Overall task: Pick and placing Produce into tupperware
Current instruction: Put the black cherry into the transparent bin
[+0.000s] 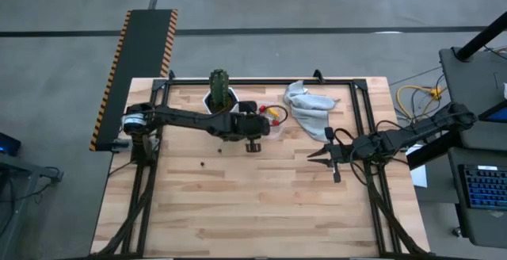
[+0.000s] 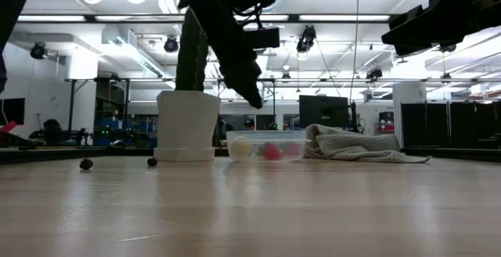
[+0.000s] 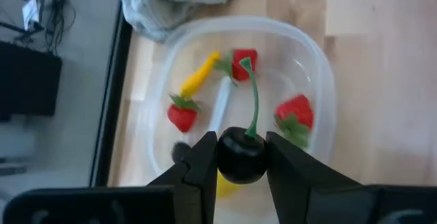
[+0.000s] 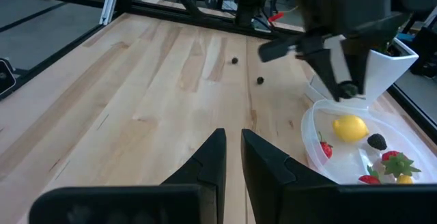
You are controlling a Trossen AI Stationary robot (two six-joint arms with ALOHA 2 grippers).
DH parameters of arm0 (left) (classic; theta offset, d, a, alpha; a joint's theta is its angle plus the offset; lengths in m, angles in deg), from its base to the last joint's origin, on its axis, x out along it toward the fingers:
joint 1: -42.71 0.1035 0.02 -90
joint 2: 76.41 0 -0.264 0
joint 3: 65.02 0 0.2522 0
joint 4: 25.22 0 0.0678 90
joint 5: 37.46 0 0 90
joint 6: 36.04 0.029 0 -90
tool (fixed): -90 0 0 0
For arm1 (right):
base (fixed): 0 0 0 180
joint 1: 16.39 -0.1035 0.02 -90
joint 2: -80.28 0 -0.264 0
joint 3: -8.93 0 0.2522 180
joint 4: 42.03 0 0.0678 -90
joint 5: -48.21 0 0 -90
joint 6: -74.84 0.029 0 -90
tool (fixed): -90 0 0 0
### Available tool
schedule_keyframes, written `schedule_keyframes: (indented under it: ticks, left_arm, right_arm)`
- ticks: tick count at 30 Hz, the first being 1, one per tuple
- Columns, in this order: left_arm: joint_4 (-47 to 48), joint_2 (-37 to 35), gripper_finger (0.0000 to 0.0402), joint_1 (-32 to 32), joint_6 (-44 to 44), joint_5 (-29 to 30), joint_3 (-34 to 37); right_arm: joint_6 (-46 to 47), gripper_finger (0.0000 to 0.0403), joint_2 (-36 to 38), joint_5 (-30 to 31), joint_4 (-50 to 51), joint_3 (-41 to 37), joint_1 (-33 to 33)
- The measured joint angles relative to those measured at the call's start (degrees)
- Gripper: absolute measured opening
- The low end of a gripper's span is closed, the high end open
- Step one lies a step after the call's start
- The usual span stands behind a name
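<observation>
A dark cherry was gripped by the left tool, held directly above the tupperware. The right tool, closed and empty, was parked well apart over the tabletop.

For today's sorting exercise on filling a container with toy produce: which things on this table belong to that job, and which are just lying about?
Part of the job:
- tupperware, holding strawberries and a lemon
- dark cherry, gripped by the left gripper above the tupperware
- two dark berries loose on the table

Just lying about:
- cactus in its white pot
- grey cloth
- right gripper, waiting shut
</observation>
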Motion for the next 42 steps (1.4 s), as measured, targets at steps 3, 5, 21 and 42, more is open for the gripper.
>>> schedule_keyframes:
  ticks: [3,5,21,42]
  left_arm:
    - [-1.4,0.2,0.0079,1.5,0.7,-1.6,0.0]
    - [-1.7,0.3,0.0079,2.4,0.7,-2.9,0.4]
    - [-9.5,0.9,0.0079,3.7,1.2,-6.7,5.5]
    - [-11.5,7.4,0.0079,3.9,5.2,-6.9,1.2]
  right_arm:
    - [0.0,0.0038,0.0,0.0,0.0,0.0,0.0]
    - [0.1,0.0038,0.0,0.0,0.0,0.0,0.0]
    - [0.5,0.0038,0.0,0.0,0.2,0.0,0.0]
    - [1.0,0.0038,0.1,0.0,1.4,0.0,0.0]
